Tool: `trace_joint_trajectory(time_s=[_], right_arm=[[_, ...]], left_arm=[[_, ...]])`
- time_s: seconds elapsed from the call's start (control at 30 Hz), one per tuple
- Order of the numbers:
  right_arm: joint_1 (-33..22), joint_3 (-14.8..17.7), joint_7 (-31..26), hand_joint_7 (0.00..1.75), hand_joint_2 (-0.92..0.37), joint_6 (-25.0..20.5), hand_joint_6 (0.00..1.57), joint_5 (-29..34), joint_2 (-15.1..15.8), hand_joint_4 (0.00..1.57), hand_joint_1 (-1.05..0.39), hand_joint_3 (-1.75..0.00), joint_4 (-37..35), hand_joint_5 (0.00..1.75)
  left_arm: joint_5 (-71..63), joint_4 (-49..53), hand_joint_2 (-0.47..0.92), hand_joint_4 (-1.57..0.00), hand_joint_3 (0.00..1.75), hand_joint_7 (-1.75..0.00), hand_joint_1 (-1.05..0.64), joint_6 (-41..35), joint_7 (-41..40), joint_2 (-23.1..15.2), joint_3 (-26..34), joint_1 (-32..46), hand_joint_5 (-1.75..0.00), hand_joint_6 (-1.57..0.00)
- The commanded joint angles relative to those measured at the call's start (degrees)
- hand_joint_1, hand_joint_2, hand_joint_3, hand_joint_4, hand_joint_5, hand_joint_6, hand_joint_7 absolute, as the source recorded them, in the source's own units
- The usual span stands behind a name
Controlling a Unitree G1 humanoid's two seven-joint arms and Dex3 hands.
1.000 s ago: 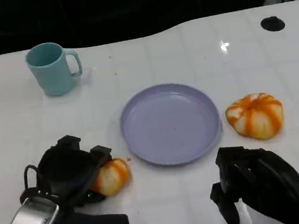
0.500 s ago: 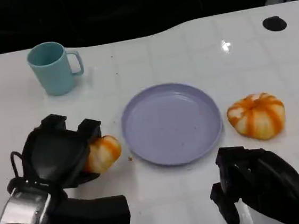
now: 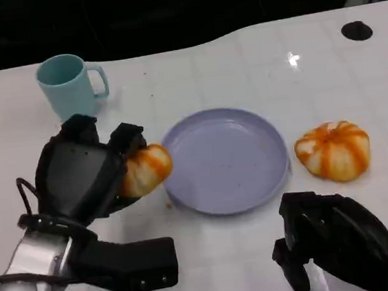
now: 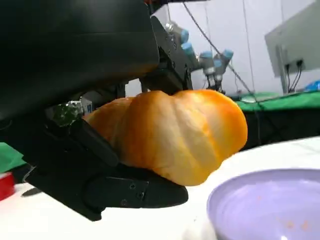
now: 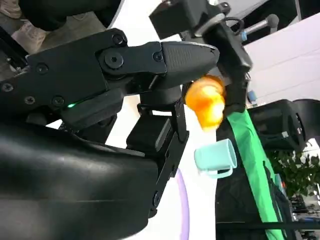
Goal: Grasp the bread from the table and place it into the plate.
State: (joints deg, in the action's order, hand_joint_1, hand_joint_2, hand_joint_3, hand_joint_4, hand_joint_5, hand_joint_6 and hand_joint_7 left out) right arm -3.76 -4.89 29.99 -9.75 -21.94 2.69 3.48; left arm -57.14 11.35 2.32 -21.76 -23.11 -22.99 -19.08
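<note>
My left hand (image 3: 82,174) grips a small orange and white bread roll (image 3: 144,170), lifted off the table just beside the left rim of the lilac plate (image 3: 247,122). In the left wrist view the roll (image 4: 175,132) sits between the black fingers, with the plate's rim (image 4: 250,190) close below it. A second, larger striped bread (image 3: 333,149) lies on the table to the right of the plate. My right hand (image 3: 332,238) hovers low at the front right with its fingers curled in, holding nothing. The right wrist view shows the held roll (image 5: 206,101) in the distance.
A teal mug (image 3: 70,85) stands at the back left, also seen as the mug (image 5: 215,157) in the right wrist view. A black round hole (image 3: 356,30) marks the table's far right. The white table's far edge runs along the dark background.
My left hand has lifted the small roll off the table and carried it up and to the right, to the plate's left rim. The right hand has stayed put.
</note>
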Motion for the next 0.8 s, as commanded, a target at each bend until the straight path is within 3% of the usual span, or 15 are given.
trace_joint_trajectory(time_s=[0.03, 0.17, 0.37, 0.47, 0.53, 0.57, 0.63, 0.7, 0.77, 0.8], right_arm=[[-0.1, 0.2, -0.4, 1.47, -0.92, 1.1, 1.05, 0.6, 0.3, 1.21, -0.93, -0.34, -0.1, 1.63], [-0.1, 0.2, -0.2, 1.49, -0.91, 1.2, 1.05, 0.4, 0.4, 1.21, -0.94, -0.34, -0.1, 1.65], [-0.2, 0.3, -0.2, 1.49, -0.91, 0.9, 1.05, 0.1, 0.5, 1.23, -0.95, -0.32, -0.1, 1.64], [-0.2, 0.3, 0.0, 1.49, -0.92, 0.9, 1.05, -0.1, 0.5, 1.23, -0.94, -0.32, 0.0, 1.64], [-0.3, 0.2, -0.1, 1.49, -0.92, 0.8, 1.06, 0.0, 0.5, 1.23, -0.94, -0.31, 0.1, 1.63], [-0.4, 0.2, -0.3, 1.49, -0.92, 0.8, 1.06, 0.1, 0.5, 1.23, -0.94, -0.31, 0.3, 1.63], [-0.6, 0.0, -0.6, 1.49, -0.92, 0.7, 1.06, 0.3, 0.5, 1.23, -0.94, -0.31, 0.5, 1.64], [-0.6, 0.0, -0.5, 1.50, -0.92, 0.4, 1.06, 0.0, 0.4, 1.23, -0.94, -0.31, 0.7, 1.64], [-0.6, 0.0, -0.5, 1.49, -0.92, 0.3, 1.06, 0.0, 0.4, 1.23, -0.94, -0.31, 0.9, 1.65], [-0.6, -0.1, -0.6, 1.49, -0.92, 0.4, 1.06, 0.1, 0.4, 1.23, -0.94, -0.31, 1.0, 1.65]], left_arm=[[1.8, 2.9, 0.42, -0.92, 1.03, -1.43, -0.23, 3.6, -2.6, 1.0, 0.2, -3.6, -1.75, -0.83], [2.5, 6.8, 0.32, -0.93, 1.12, -1.69, -0.21, 6.4, -3.5, 2.7, -0.5, -7.2, -1.75, -0.74], [1.7, 12.3, 0.36, -0.91, 1.05, -1.49, -0.24, 7.2, -2.2, 4.6, -2.8, -12.3, -1.75, -0.81], [2.3, 15.6, 0.38, -0.91, 1.04, -1.62, -0.23, 8.0, -2.0, 6.1, -3.9, -14.5, -1.75, -0.76], [3.0, 17.4, 0.41, -0.91, 0.98, -1.43, -0.25, 7.9, -0.3, 7.1, -4.6, -15.8, -1.75, -0.79], [3.1, 18.5, 0.47, -0.90, 0.87, -1.27, -0.28, 7.8, 0.8, 7.8, -5.2, -16.7, -1.75, -0.85], [3.3, 20.4, 0.54, -0.88, 0.79, -1.19, -0.31, 8.0, 1.6, 8.8, -6.0, -17.9, -1.75, -0.90], [3.1, 22.9, 0.48, -0.91, 0.95, -1.46, -0.30, 9.0, 0.2, 9.7, -6.8, -19.0, -1.75, -0.82], [3.1, 25.6, 0.41, -0.94, 1.04, -1.52, -0.29, 9.9, -1.3, 10.9, -7.5, -20.1, -1.75, -0.80], [3.2, 26.9, 0.39, -0.94, 1.07, -1.44, -0.29, 10.3, -1.5, 11.4, -7.7, -20.6, -1.75, -0.82]])
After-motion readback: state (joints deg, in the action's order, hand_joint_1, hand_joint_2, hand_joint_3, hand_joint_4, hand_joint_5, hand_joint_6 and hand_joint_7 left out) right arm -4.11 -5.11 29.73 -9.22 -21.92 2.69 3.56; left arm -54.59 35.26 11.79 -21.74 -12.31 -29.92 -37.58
